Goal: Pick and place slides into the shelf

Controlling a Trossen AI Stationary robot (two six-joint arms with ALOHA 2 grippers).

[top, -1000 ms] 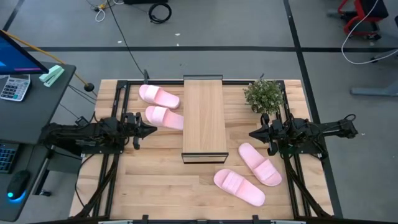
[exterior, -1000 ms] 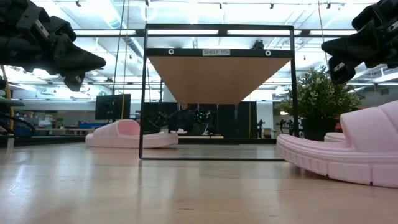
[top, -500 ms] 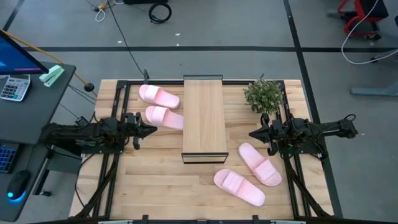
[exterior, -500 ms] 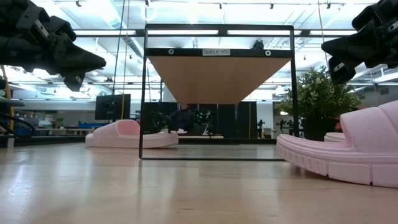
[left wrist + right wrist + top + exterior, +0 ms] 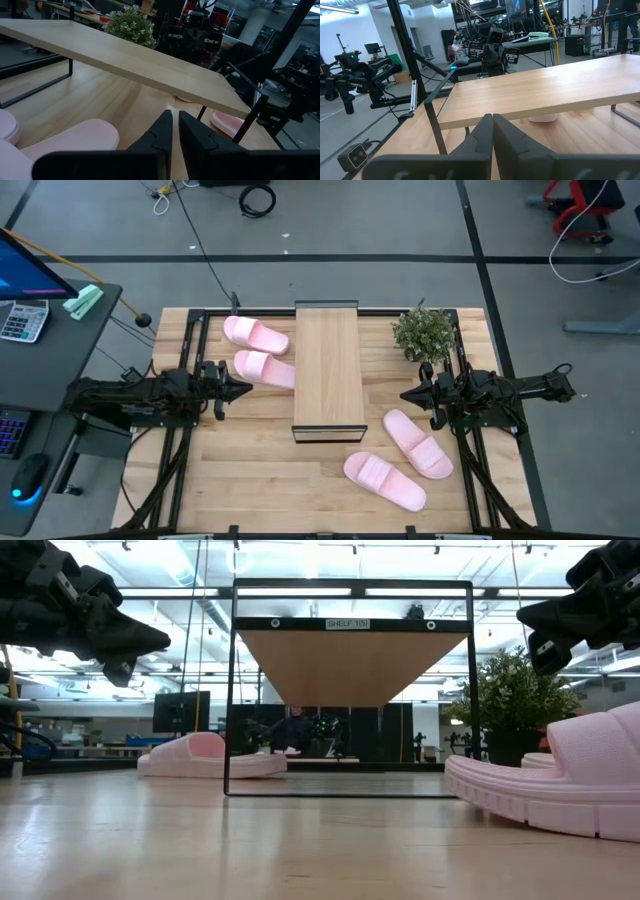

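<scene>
Slides are sitting in two pairs on your table: two (image 5: 257, 335) (image 5: 265, 368) at about ten o'clock from the shelf (image 5: 329, 370), two (image 5: 418, 444) (image 5: 385, 480) at about five o'clock from it. Your left gripper (image 5: 240, 389) is hovering clenched and empty, the nearest slide lying just beyond its tips at one o'clock. Your right gripper (image 5: 408, 394) is hanging shut and empty too, its nearest slide just off at six o'clock.
</scene>
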